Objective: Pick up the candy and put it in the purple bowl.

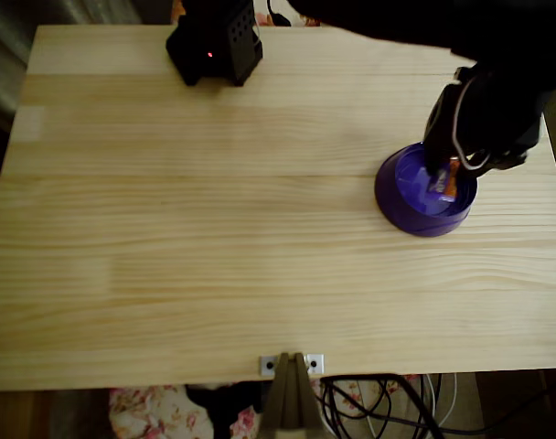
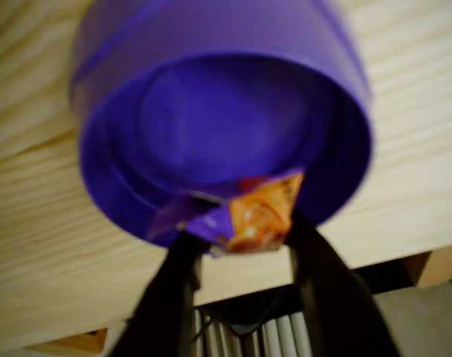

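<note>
— Black fingers (image 2: 315,290) fill the bottom of the wrist view, one on each side. What sits between them?

— The candy (image 2: 259,212), pinched at the gripper (image 2: 244,245) tips; its orange and purple wrapper shows clearly.

— So the tool is clamped on it?

— Yes, the jaws are closed around the wrapper.

— And where is the candy relative to the purple bowl (image 2: 211,119)?

— Over the bowl's open mouth, close to its rim. In the overhead view the gripper (image 1: 440,176) holds the candy (image 1: 445,179) above the lighter inside of the bowl (image 1: 392,197).

— Where does the bowl stand?

— On the wooden table (image 1: 214,229), at its right side. A black box (image 1: 216,41) with a red light sits at the far edge, well apart.
</note>
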You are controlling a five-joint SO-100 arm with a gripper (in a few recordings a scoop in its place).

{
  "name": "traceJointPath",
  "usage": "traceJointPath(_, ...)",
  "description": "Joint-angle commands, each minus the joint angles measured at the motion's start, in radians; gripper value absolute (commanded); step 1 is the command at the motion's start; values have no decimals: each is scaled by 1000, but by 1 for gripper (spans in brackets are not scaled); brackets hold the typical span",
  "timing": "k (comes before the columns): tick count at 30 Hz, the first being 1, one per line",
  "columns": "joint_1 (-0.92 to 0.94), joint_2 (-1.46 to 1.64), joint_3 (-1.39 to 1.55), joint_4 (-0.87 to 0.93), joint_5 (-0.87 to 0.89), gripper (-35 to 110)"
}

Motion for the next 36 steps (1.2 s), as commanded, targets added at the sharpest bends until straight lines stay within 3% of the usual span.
traceJointPath(1, -2, 204, 14, 14, -17, 11)
traceJointPath(18, 8, 249, 115, 14, -28, 33)
traceJointPath(23, 11, 287, 117, 14, -29, 22)
traceJointPath(28, 26, 344, 98, 14, 3, 0)
traceJointPath(36, 126, 512, 167, 12, 100, 0)
